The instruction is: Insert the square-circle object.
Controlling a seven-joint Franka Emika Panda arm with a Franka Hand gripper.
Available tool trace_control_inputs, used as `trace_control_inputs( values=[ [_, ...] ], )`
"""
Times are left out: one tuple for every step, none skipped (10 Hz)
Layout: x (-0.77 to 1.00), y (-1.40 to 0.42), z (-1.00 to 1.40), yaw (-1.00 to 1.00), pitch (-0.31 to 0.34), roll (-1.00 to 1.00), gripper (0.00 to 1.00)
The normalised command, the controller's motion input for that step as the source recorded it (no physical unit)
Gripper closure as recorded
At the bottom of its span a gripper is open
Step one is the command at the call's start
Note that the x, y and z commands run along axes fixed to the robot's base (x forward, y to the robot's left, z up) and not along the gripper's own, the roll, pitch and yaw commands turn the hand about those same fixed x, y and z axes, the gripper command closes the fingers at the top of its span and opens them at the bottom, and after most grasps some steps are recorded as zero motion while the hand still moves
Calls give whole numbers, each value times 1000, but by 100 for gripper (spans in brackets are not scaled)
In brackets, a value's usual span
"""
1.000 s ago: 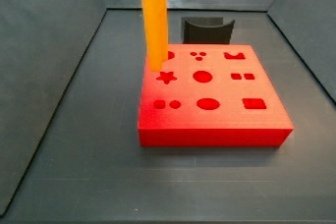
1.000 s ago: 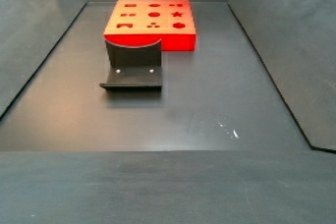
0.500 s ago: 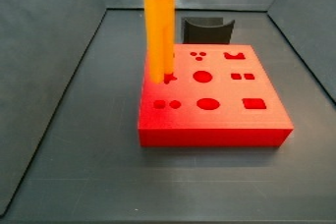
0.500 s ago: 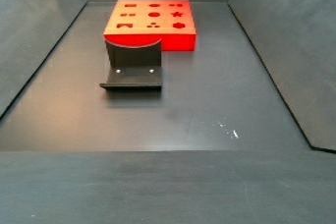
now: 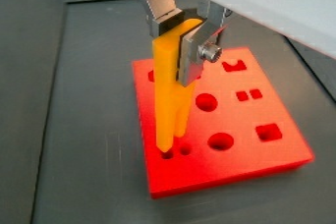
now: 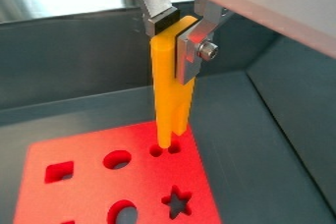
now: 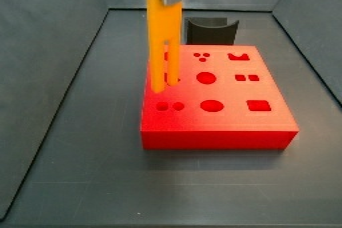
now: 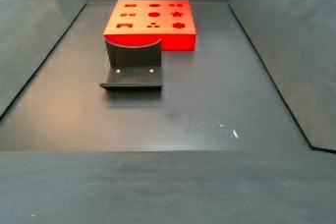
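Gripper (image 5: 182,33) fingers clamp the upper end of the square-circle object (image 5: 170,90), which hangs upright below them at 6 o'clock. Its prong tips hover above two small holes near one corner of the red block (image 5: 250,144); they are still short of the holes. The block's shaped holes are unfilled.

Even, soft light; faint shadows; slightly blurry wrist views.
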Motion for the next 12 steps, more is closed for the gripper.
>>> trace_control_inputs(
  values=[
    [26,0,-243,-897,26,69,100],
    [49,-17,-154,-911,10,31,100],
    [191,-37,-80,-843,0,14,100],
    [189,-66,0,-857,0,0,100],
    [257,-69,0,-811,0,0,100],
    [271,-71,0,-794,0,0,100],
    [223,-23,-111,-817,0,29,100],
    [0,0,-171,-903,34,59,100],
    [77,-63,-86,-737,94,100,100],
    [0,-40,0,0,24,53,100],
    [3,0,-29,0,0,0,100],
    [380,-51,-189,0,0,0,100]
  ],
)
